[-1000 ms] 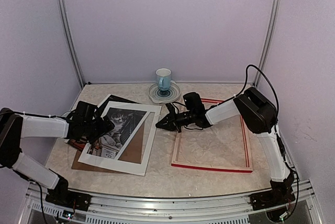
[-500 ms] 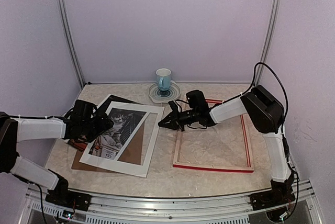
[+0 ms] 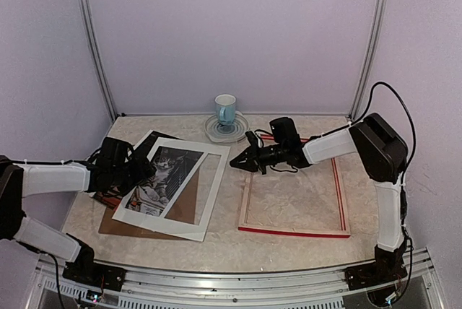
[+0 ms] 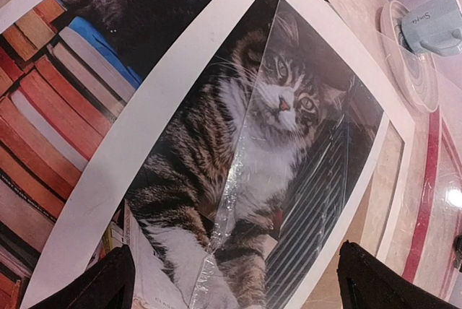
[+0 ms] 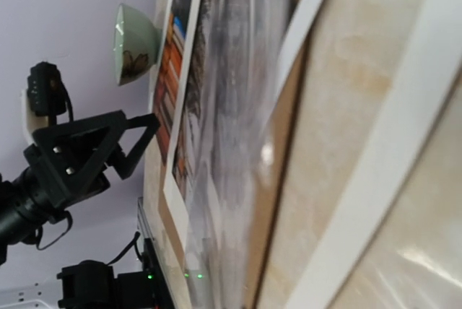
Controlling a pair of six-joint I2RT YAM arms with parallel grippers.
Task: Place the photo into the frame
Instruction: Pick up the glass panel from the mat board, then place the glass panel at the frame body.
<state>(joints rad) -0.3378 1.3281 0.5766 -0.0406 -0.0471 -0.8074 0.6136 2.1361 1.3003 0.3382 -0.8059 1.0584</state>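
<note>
well, on the left i'm watching the left gripper [image 3: 142, 172] hovering with its jaws spread wide over the left edge of the photo [image 3: 164, 172]. it's a glossy print showing a grey tabby cat and stacked colourful books, lying flat under the white mat board [image 3: 211, 197] and on the brown backing board [image 3: 186, 209]. further right, the right gripper [image 3: 240, 162] is sitting pinched closed just beside the mat's right edge. the frame [image 3: 291, 230] is lying flat beyond it, apart from the photo.

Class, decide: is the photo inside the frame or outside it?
Outside. The photo lies under the white mat; the frame lies apart to its right, no print in it.
</note>
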